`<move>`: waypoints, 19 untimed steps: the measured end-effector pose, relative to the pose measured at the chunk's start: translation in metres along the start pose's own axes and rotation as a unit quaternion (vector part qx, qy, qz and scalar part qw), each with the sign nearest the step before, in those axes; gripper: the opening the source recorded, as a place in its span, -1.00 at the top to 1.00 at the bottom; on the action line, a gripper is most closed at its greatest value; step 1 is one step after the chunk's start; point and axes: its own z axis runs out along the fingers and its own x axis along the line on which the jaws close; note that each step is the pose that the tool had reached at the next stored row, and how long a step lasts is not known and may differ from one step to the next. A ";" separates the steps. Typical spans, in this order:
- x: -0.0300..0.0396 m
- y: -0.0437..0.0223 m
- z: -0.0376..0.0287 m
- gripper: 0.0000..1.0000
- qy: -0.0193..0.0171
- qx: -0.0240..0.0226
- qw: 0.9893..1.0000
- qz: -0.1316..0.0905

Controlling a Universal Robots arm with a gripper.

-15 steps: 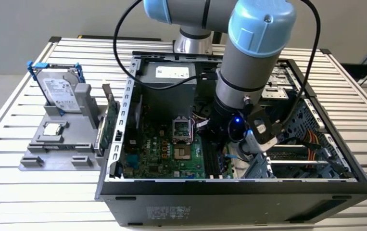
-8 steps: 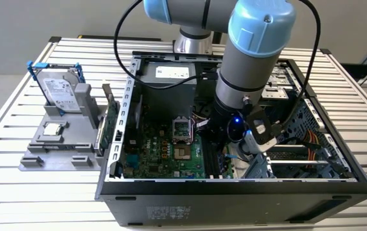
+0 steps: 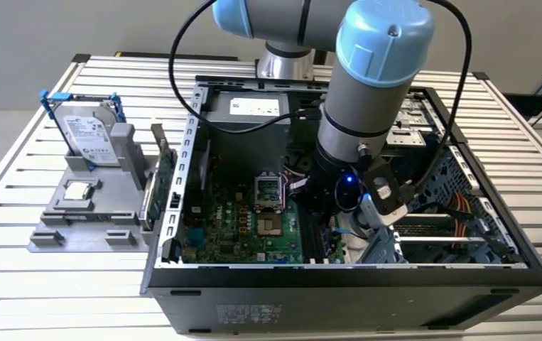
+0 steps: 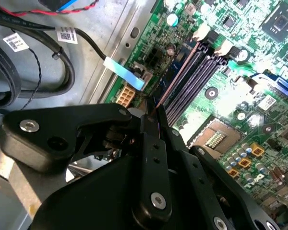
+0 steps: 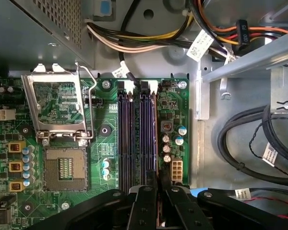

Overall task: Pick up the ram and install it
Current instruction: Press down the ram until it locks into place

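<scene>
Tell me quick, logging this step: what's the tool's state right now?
Tool: closed on the ram, held edge-on over the outermost memory slot of the motherboard.

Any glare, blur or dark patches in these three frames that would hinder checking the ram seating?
Exterior view: even light, bright table slats, and the arm covers the slots. Second wrist view: glare washes out the motherboard beside the slots, and the near gripper is a soft dark mass around the ram. First wrist view: evenly lit and sharp on the memory slots.
</scene>
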 end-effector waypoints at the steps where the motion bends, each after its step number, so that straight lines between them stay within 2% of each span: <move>1: 0.0001 0.0000 0.0002 1.00 0.000 0.000 1.000 0.000; 19: 0.0000 0.0000 0.0003 1.00 0.001 0.001 1.000 0.000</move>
